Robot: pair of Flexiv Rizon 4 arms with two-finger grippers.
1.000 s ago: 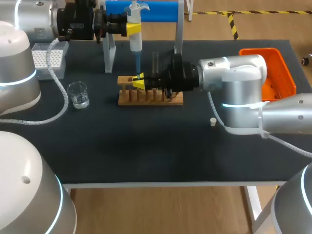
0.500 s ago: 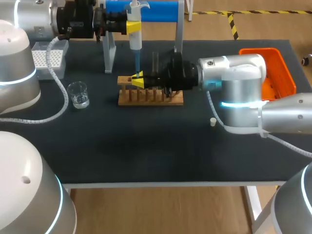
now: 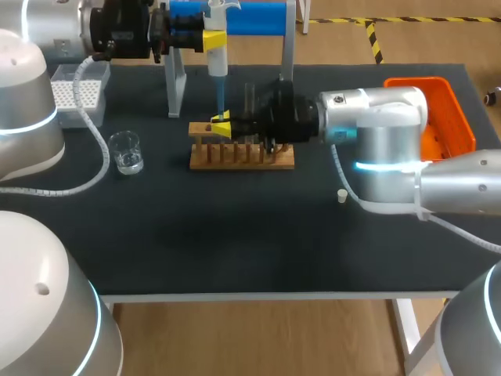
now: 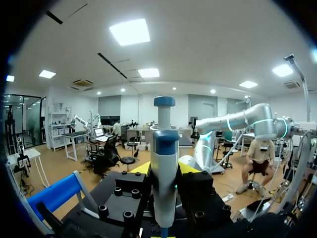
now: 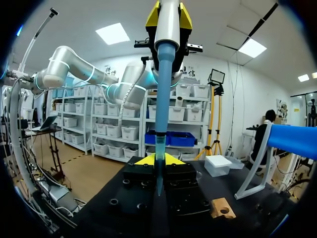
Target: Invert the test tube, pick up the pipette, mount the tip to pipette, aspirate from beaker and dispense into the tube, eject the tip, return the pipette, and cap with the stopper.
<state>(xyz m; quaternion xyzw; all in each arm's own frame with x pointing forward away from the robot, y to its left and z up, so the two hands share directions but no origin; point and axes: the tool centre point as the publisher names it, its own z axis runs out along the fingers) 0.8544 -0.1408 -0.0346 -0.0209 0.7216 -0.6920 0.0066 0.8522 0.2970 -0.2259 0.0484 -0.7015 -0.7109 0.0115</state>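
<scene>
Tip-mounting step: left gripper [image 3: 214,39] pinches white pipette [image 3: 217,61], blue nozzle pressed into the tip clamped by right gripper [image 3: 221,125]; aspiration likely next.

The flat desk [image 3: 235,235] is matt black. The white-and-blue plastic pipette [image 3: 218,66] carries a translucent blue tip [image 3: 220,94]. The left pincer [image 3: 213,39] and right pincer [image 3: 221,127] are black with bright yellow at the front. The slotted wooden rack [image 3: 243,157] is light brown and the small glass beaker [image 3: 125,151] is clear. The plastic bin [image 3: 446,110] at the desk's far right corner is orange, and the small stopper [image 3: 342,196] is white. The grey-white tip box [image 3: 78,94] shows a dotted grid.
</scene>
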